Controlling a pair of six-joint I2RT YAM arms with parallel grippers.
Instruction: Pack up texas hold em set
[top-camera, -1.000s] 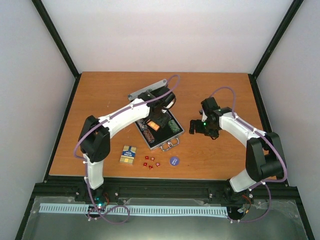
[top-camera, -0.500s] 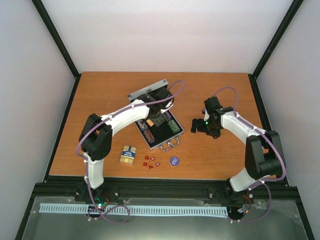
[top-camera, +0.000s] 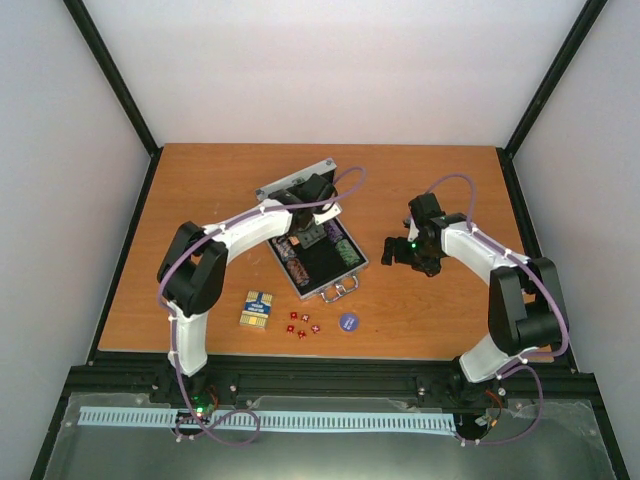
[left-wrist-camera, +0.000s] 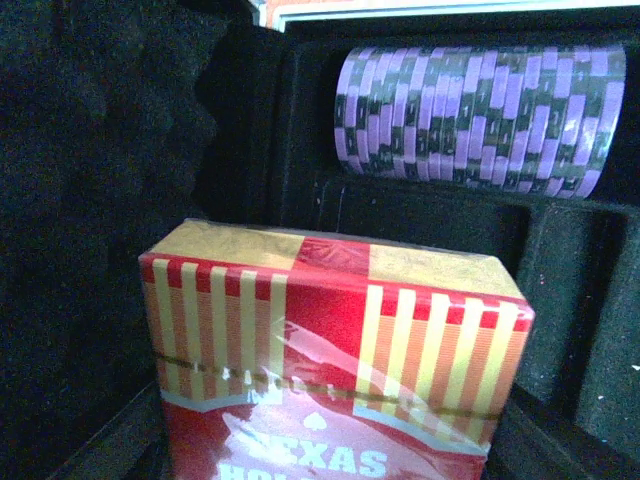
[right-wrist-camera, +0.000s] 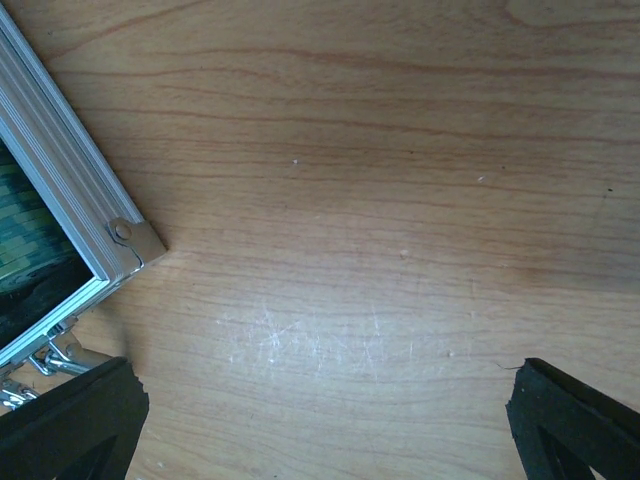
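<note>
The table is plain wood. The case lies open near its middle, lid standing at the far side and handle toward the arms. It is rigid aluminium with soft black lining, so I think it will not bend. The lid is best pushed down at its free edge.

The left gripper hangs over the open case. The card box sits between its jaws, so I judge that they are closed on it. The right gripper hovers low over bare wood just beside the case corner, with its jaws spread wide and nothing in them.

The card box is light, stiff cardboard under shiny film and probably slippery. A firm pinch across its flat faces seems safest. Behind it, a roll of purple chips already lies in its slot.

On the wood near the arms lies a blue deck, which should handle the same way. The disc lies flat and thin, so it must be taken by its rim. The dice are tiny and hard. I expect they will roll, so each one needs a centred pinch.
</note>
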